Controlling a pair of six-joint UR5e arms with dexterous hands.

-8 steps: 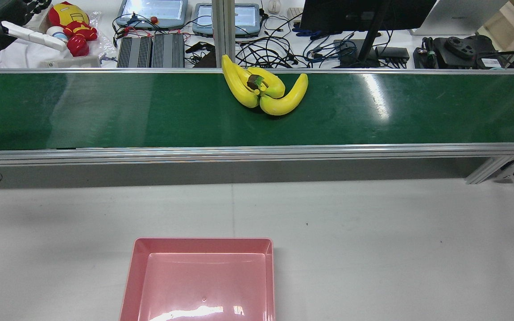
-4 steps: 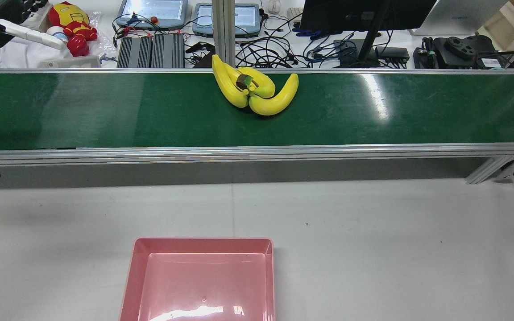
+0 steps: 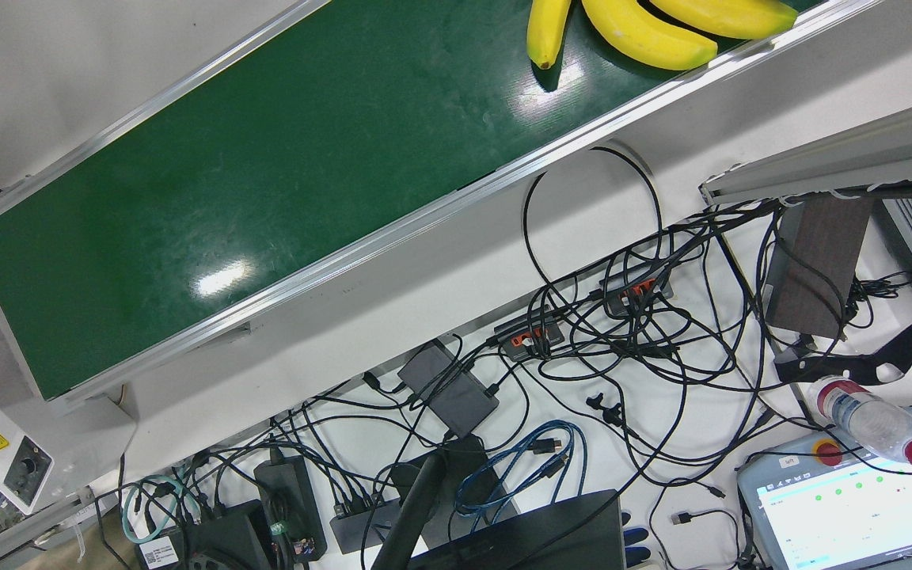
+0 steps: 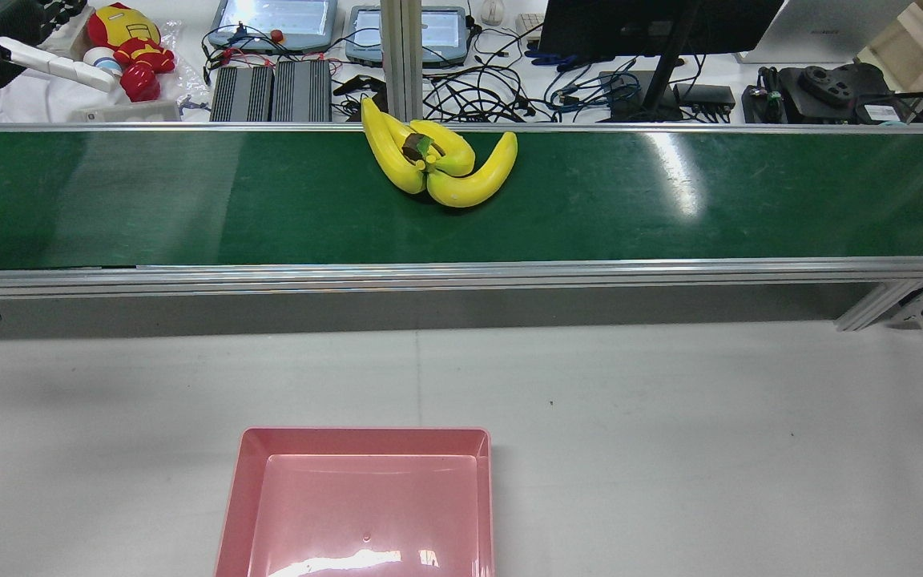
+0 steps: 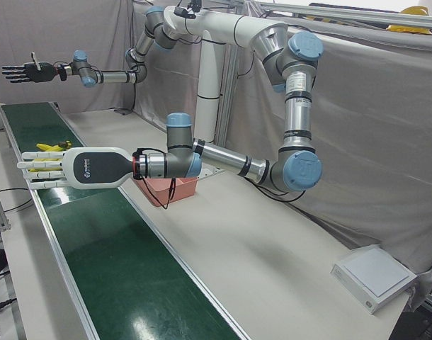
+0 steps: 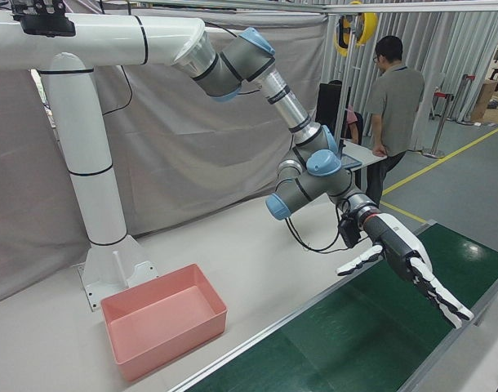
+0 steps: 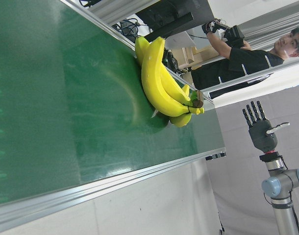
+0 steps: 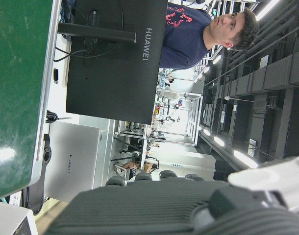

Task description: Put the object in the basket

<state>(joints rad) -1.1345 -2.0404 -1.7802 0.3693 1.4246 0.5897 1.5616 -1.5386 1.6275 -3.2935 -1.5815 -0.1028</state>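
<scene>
A bunch of yellow bananas lies on the green conveyor belt near its far edge. It also shows in the front view, the left-front view and the left hand view. The pink basket stands empty on the grey table, and also shows in the right-front view. My left hand is open, held flat over the belt, well apart from the bananas; it also shows in the right-front view. My right hand is open and held over the belt's far end, beyond the bananas.
Cables, tablets, a monitor and a red-and-yellow toy figure crowd the desk beyond the belt. Bare grey table lies between belt and basket. A white box sits on the table's far side. A person stands behind the station.
The bananas have travelled left along the belt. The part of my left hand at the rear view's top left corner has barely moved.
</scene>
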